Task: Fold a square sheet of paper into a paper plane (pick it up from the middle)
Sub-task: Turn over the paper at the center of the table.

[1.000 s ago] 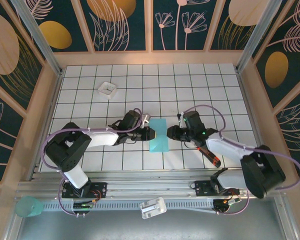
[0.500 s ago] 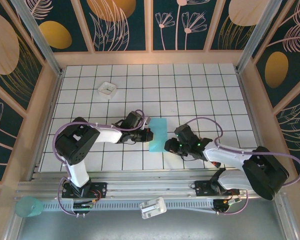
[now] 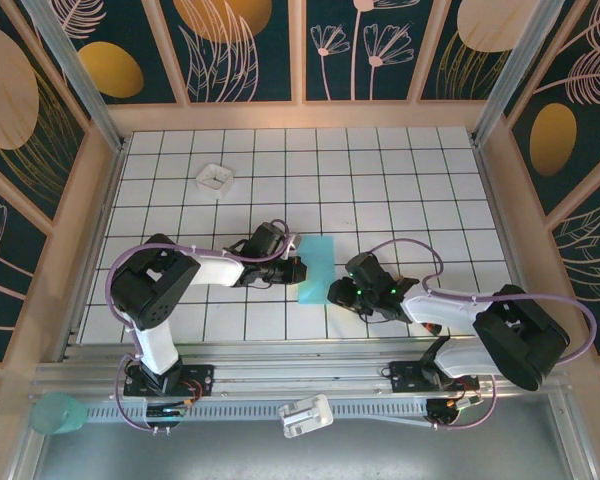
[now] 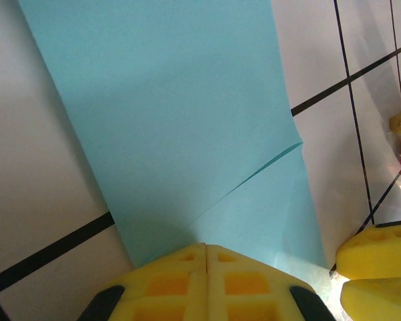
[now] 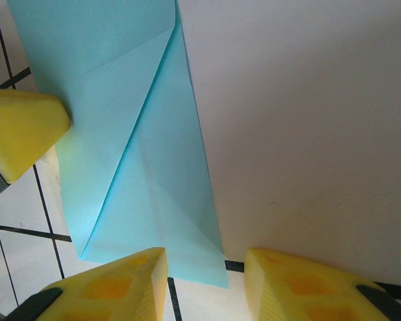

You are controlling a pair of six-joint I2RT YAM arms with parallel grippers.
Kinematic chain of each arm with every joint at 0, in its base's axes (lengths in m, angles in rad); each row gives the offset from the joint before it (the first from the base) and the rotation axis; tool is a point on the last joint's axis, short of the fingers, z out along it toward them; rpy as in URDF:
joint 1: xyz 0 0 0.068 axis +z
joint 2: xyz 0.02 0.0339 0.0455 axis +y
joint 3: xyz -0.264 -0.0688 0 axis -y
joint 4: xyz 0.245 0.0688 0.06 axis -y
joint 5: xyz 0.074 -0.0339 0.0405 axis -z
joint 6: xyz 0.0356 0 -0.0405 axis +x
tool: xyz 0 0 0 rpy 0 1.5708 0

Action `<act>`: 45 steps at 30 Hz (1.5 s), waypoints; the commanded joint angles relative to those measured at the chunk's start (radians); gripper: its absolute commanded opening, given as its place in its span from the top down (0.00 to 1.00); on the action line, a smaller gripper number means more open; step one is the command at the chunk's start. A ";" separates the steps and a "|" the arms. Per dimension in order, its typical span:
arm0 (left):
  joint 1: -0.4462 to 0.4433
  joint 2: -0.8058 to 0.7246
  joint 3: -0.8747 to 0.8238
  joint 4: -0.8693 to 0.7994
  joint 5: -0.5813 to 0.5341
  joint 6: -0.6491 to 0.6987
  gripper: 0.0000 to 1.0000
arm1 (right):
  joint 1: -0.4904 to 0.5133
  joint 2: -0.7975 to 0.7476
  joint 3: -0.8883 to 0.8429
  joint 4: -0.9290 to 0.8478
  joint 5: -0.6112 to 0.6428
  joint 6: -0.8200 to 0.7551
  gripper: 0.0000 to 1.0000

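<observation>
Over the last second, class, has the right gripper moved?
Yes. Against the gridded table, the right gripper has shifted toward the near edge and slightly left, reaching the near right corner of the sheet of paper.

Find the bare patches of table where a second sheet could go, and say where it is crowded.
Free: the far rows of table from the white tray rightward to the right edge. Crowded: the near middle, where the left arm and right arm meet at the folded blue paper.
</observation>
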 commanded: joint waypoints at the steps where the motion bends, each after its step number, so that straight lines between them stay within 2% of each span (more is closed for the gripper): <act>1: -0.001 0.041 -0.021 -0.032 -0.002 0.022 1.00 | 0.018 0.040 -0.015 0.154 -0.040 0.018 0.64; 11: 0.000 0.037 -0.018 -0.042 -0.003 0.029 1.00 | 0.011 0.045 -0.022 0.199 -0.067 0.014 0.68; 21: 0.000 0.040 -0.018 -0.043 0.003 0.028 1.00 | 0.000 0.043 -0.039 0.237 -0.066 0.001 0.68; 27: -0.001 0.036 -0.017 -0.044 0.005 0.031 1.00 | -0.015 0.015 -0.089 0.336 -0.081 -0.026 0.64; 45: -0.001 0.040 -0.012 -0.057 0.011 0.037 1.00 | -0.103 0.100 -0.096 0.540 -0.191 -0.182 0.55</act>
